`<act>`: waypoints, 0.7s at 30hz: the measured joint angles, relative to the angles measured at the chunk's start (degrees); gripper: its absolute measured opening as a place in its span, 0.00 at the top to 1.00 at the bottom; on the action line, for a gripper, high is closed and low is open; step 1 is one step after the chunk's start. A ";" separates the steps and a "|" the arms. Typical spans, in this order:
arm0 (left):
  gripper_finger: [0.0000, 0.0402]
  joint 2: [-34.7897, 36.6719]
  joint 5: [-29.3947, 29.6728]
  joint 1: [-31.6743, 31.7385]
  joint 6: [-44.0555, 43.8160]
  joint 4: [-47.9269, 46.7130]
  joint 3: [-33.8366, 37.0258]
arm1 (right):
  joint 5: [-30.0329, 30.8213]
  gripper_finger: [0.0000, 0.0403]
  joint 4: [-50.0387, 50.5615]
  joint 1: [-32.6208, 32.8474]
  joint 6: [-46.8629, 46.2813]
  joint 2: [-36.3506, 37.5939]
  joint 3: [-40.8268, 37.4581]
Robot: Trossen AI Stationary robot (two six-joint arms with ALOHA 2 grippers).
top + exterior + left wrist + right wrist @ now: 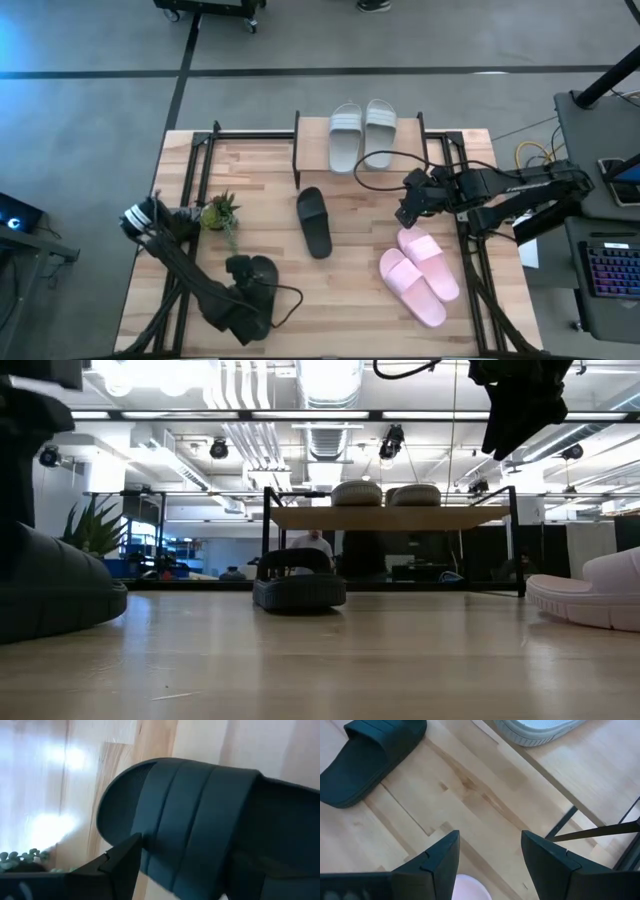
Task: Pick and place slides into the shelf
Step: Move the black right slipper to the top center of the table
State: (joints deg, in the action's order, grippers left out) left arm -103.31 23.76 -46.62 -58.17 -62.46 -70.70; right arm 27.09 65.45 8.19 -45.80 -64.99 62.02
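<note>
Two grey slides [362, 132] lie side by side on the shelf's top board [315, 150]. One black slide [314, 222] lies sole-down mid-table. The second black slide [262, 268] rests on the table under my left gripper [248, 270]. That gripper is open, with one finger [120, 862] beside the strap [200, 815] and the other hidden behind it. The pink pair [420, 275] lies near the right edge. My right gripper [403, 212] is open and empty. It hangs above the table between the shelf and the pink pair. My left gripper comes down over the second black slide's strap [155, 840], and its visible finger sits against the strap's edge. I cannot tell whether the fingers touch it, because the strap hides the other finger. The slide lies on the table [50, 595].
A small potted plant [220, 212] stands near the left edge, close to the left arm. Black metal frame bars [190, 170] run along the table's left and right sides. Bare wood shows between the centre black slide and the pink pair. Cables loop by the shelf's right end [375, 160].
</note>
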 joint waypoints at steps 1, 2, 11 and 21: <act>0.45 -0.61 0.22 0.03 0.00 0.06 0.00 | 0.00 0.50 0.00 0.01 0.00 0.00 0.00; 0.46 -1.04 0.35 0.11 0.00 0.02 0.00 | 0.00 0.50 0.00 -0.01 0.00 0.00 0.00; 0.85 -0.20 0.65 2.56 2.43 0.19 -0.52 | -0.04 0.50 0.07 -0.38 0.00 0.00 0.00; 0.99 13.47 7.13 13.36 21.24 11.63 -0.13 | -0.07 0.50 0.02 -0.38 -0.02 0.00 0.00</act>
State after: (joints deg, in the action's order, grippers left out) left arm -89.84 30.89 -33.26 -36.93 -50.83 -70.83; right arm 27.03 65.47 7.81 -45.82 -64.99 62.02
